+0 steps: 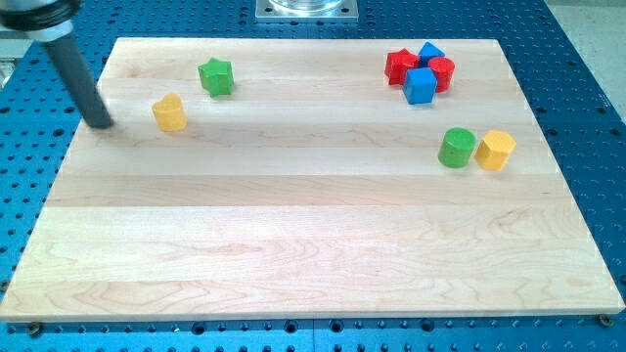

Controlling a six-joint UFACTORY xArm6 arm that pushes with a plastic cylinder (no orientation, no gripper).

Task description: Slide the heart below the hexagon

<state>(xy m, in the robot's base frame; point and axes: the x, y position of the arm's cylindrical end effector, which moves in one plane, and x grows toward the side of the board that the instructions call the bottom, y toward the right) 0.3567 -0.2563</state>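
A yellow heart (169, 113) lies near the board's upper left. A yellow hexagon (496, 150) lies at the right side, touching or nearly touching a green cylinder (456, 148) on its left. My dark rod comes down from the view's top left corner. My tip (101, 123) rests on the board by its left edge, a short gap to the left of the yellow heart and not touching it.
A green star (216, 76) sits up and right of the heart. A tight cluster at the upper right holds a red star (399, 66), a blue triangle (430, 53), a red cylinder (442, 73) and a blue cube (420, 85). The wooden board (313, 254) lies on a blue perforated table.
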